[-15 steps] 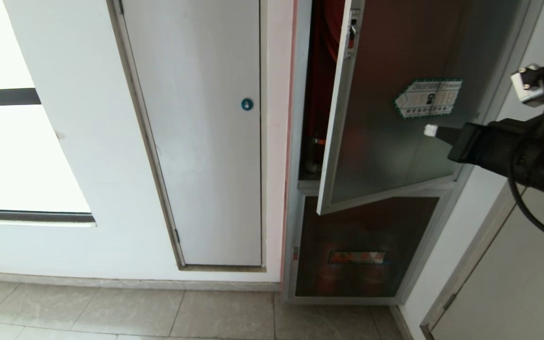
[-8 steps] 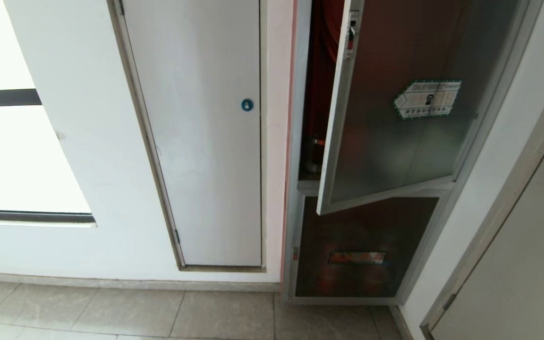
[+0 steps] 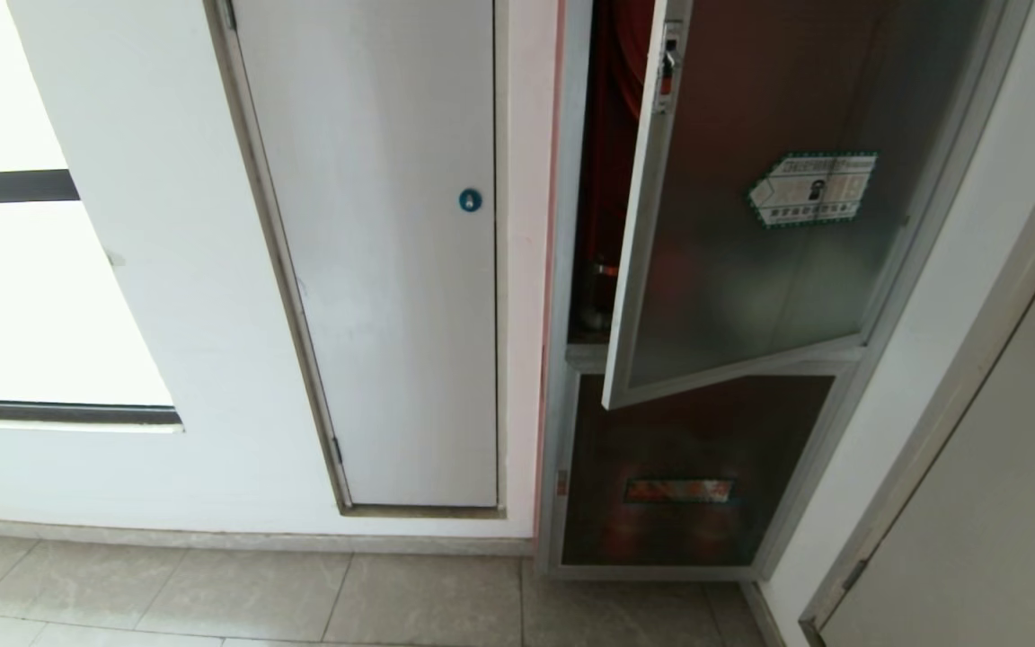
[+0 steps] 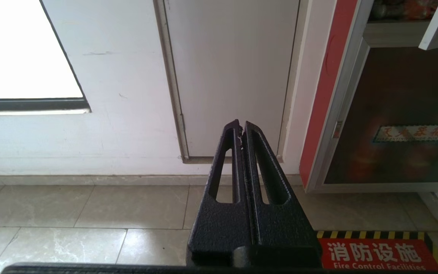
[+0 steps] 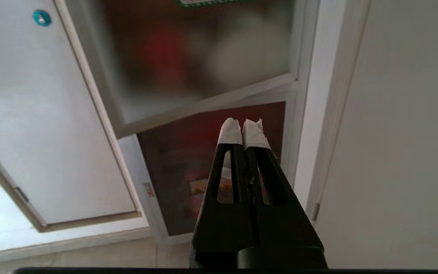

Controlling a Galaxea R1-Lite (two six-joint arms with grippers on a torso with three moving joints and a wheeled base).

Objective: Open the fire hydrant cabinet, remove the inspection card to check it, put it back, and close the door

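Left gripper (image 4: 242, 131) is out of the head view, jaws pressed together, empty. The door (image 3: 751, 225) at two o'clock stands ajar on the fire hydrant cabinet (image 3: 612, 135); inspection card visible. Right gripper (image 5: 243, 129), jaws together, holds nothing. Closing remains.

left gripper (image 4: 240, 127): two matte black fingers with a rough, speckled cast finish, each tapering toward the tip.
left finger cut-outs: one long slot with rounded ends runs through each finger (image 4: 224, 171).
left tips: bare black, with small pale flecks along the seam where the fingers meet.
left base: broad black block with a rounded hub at its middle and a dark bar across the edge of the wrist view.
right gripper (image 5: 242, 127): same black, tapered, slotted fingers on the same kind of block.
right tips: each finger (image 5: 229, 131) is capped in white wrapping with frayed, torn edges.
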